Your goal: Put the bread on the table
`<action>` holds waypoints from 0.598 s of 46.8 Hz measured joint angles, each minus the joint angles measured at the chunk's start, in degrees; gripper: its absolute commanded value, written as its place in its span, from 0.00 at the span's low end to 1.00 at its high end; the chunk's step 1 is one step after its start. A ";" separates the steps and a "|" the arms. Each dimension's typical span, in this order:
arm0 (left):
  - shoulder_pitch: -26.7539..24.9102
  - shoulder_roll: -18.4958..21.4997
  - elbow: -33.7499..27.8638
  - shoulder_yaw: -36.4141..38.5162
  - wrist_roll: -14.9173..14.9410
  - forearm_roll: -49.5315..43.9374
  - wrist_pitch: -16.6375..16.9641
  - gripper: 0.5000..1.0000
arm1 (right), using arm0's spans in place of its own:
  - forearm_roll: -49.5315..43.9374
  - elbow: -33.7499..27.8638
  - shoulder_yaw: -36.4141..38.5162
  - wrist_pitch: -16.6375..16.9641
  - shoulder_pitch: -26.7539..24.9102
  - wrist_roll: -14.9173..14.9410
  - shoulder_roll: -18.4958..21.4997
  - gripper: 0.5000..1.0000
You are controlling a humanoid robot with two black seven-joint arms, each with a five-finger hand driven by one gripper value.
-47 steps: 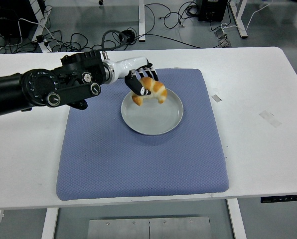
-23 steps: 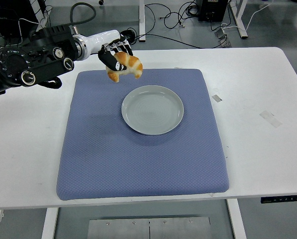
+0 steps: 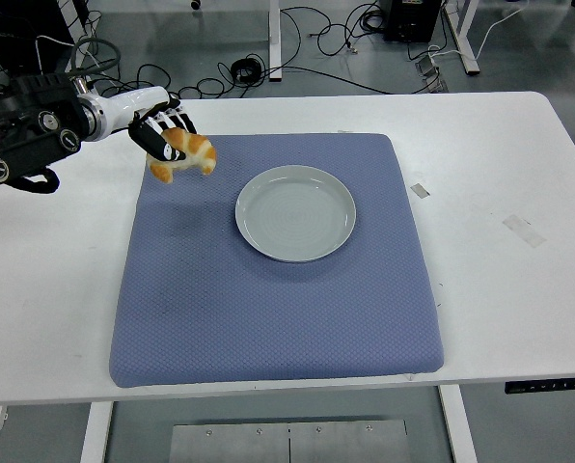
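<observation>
Hovering over the far-left corner of the blue mat (image 3: pixel 268 309), clear of its surface: left hand (image 3: pixel 160 132), fingers curled round one bread (image 3: pixel 183 155), a croissant-shaped piece. Reaching in from the left edge of the white table (image 3: pixel 519 289). Lying open along the table's left and right sides beyond the mat's edges: wide bare strips. Sitting on the mat's far half, right of the bread: one grey plate (image 3: pixel 295 212), holding nothing.
</observation>
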 measured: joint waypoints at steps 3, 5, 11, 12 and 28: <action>0.51 0.00 0.05 -0.02 -0.12 0.01 0.15 0.00 | 0.00 0.00 0.00 0.00 -0.02 -0.01 0.00 1.00; 0.73 -0.01 0.07 -0.05 -0.20 0.01 0.28 0.00 | 0.00 0.00 0.00 0.00 -0.01 0.00 0.00 1.00; 1.01 -0.21 0.11 -0.10 -0.21 0.01 0.57 0.00 | 0.00 0.00 0.00 0.00 -0.01 0.00 0.00 1.00; 1.02 -0.29 0.11 -0.10 -0.22 0.01 0.60 0.00 | 0.00 0.00 0.00 0.00 -0.01 0.00 0.00 1.00; 3.28 -0.97 1.50 0.08 -0.18 0.10 1.36 0.00 | 0.00 -0.01 -0.01 -0.02 -0.01 0.00 0.00 1.00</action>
